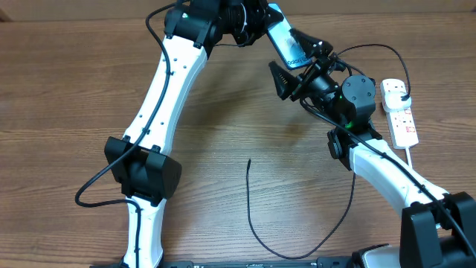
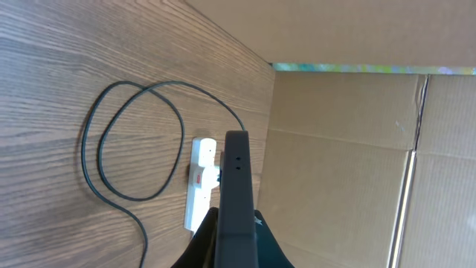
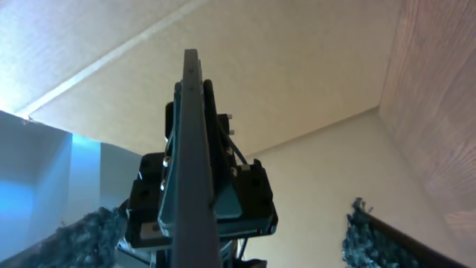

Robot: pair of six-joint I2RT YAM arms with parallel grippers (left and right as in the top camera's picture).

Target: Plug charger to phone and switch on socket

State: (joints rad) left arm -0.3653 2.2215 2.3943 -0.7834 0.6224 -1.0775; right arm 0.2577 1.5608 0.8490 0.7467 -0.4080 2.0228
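My left gripper (image 1: 269, 28) is shut on the phone (image 1: 287, 42) and holds it above the table's far side, its cyan screen facing up. In the left wrist view the phone (image 2: 236, 193) shows edge-on between the fingers (image 2: 262, 242). My right gripper (image 1: 301, 65) stands open, its jaws either side of the phone's lower end without touching it. The right wrist view has the phone's edge (image 3: 195, 171) running up the middle, between wide blurred fingertips (image 3: 364, 219). The charger (image 1: 254, 219) lies looped on the table, its tip (image 1: 249, 161) free. Its white plug (image 1: 402, 91) sits in the socket (image 1: 404, 119).
A cardboard wall (image 2: 349, 149) rises behind the table's far edge. The socket (image 2: 199, 186) lies close to it, with the charger's cable (image 2: 111, 149) looped on the wood beside it. The socket's white lead (image 1: 413, 160) runs toward the right arm's base.
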